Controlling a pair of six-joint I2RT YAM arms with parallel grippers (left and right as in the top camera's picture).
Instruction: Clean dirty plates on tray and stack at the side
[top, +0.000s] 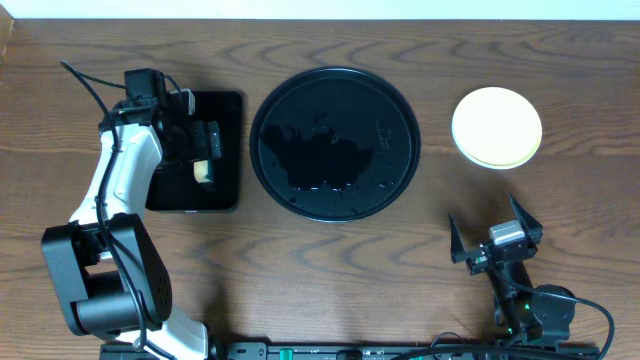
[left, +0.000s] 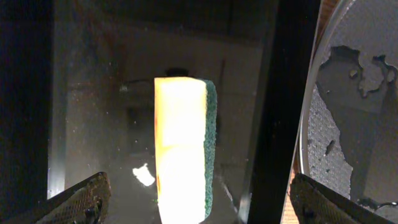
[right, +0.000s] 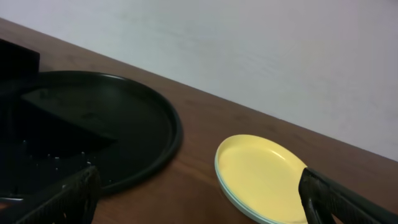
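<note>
Bare tabletop (top: 435, 200) separates the round tray (top: 335, 110) from the plate stack (top: 497, 127) and lies between that stack and the right end effector (top: 482, 207). The left arm (top: 125, 170) overhangs the small rectangular tray (top: 228, 120).

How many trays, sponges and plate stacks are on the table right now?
trays: 2 (round tray, rectangular tray)
sponge: 1
plate stack: 1, yellow on top
total: 4
</note>
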